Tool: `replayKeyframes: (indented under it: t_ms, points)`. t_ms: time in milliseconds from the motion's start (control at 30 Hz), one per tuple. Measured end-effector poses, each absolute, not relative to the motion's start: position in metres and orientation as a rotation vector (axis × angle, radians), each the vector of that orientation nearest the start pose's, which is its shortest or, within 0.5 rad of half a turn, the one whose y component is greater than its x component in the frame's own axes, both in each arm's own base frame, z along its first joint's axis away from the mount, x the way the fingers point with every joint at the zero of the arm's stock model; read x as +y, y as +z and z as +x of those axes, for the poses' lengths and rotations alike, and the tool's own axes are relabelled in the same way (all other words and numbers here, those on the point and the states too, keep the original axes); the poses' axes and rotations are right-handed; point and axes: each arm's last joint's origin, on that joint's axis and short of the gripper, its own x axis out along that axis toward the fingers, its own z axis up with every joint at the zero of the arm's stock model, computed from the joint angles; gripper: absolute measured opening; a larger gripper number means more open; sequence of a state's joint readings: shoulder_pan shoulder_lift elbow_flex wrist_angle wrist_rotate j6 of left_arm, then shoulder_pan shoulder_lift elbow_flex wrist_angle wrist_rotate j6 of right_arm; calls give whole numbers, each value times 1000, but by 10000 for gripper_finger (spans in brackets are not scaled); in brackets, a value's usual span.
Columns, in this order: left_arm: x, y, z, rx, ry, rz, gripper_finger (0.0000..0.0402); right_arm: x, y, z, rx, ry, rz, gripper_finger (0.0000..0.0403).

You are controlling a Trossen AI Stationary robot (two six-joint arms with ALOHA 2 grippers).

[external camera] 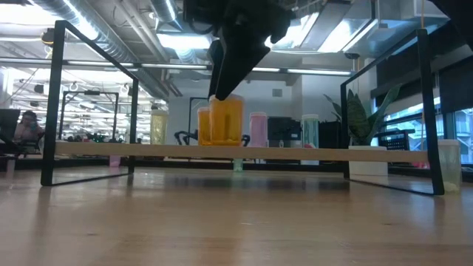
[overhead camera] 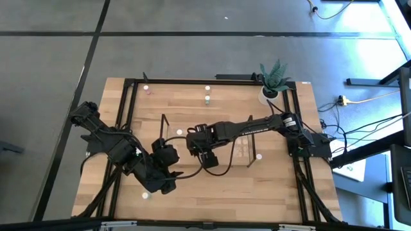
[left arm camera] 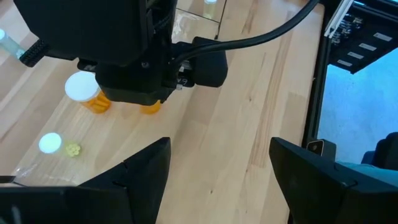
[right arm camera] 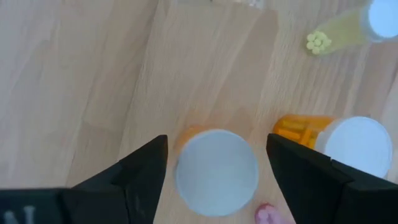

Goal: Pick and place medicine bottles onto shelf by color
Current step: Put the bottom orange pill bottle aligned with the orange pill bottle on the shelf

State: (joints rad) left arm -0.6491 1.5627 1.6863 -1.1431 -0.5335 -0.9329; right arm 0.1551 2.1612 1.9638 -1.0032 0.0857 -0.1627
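An orange medicine bottle with a white cap (right arm camera: 216, 171) stands upright on the shelf's board (external camera: 332, 154), close beside a second orange bottle (right arm camera: 348, 140). My right gripper (right arm camera: 216, 138) hangs over it, pointing steeply down and open. Its fingers flank the cap, with a narrow gap on each side. In the low view my right gripper (external camera: 225, 81) hangs just above the two orange bottles (external camera: 222, 122). My left gripper (left arm camera: 217, 162) waits open and holds nothing, just left of the shelf (overhead camera: 241, 149) and aimed at my right gripper (overhead camera: 196, 144).
A pink bottle (external camera: 257, 129), a green one (external camera: 309, 129) and a yellowish one (external camera: 159, 127) also stand along the board. Loose white-capped bottles (overhead camera: 207, 98) dot the table. A potted plant (overhead camera: 275, 80) stands at the far right corner, and a black frame (overhead camera: 128, 102) rims the table.
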Motion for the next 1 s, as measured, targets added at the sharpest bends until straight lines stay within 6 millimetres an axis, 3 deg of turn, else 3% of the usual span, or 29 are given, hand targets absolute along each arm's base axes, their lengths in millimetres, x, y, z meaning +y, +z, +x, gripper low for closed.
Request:
replayKeyframes:
  t_ms: [167, 367, 533, 667, 1000]
  points:
    - [-171, 378, 250, 796, 284, -308, 267, 68, 257, 449, 1173, 157, -286, 277]
    - [-171, 378, 249, 802, 277, -312, 267, 67, 287, 440, 1221, 140, -261, 277]
    - [-172, 378, 249, 816, 262, -317, 267, 70, 291, 429, 1317, 120, -237, 268]
    - [-173, 378, 248, 817, 257, -314, 267, 75, 283, 423, 1383, 116, -232, 225]
    - [-178, 378, 245, 821, 240, -305, 267, 77, 253, 424, 1420, 76, -207, 54]
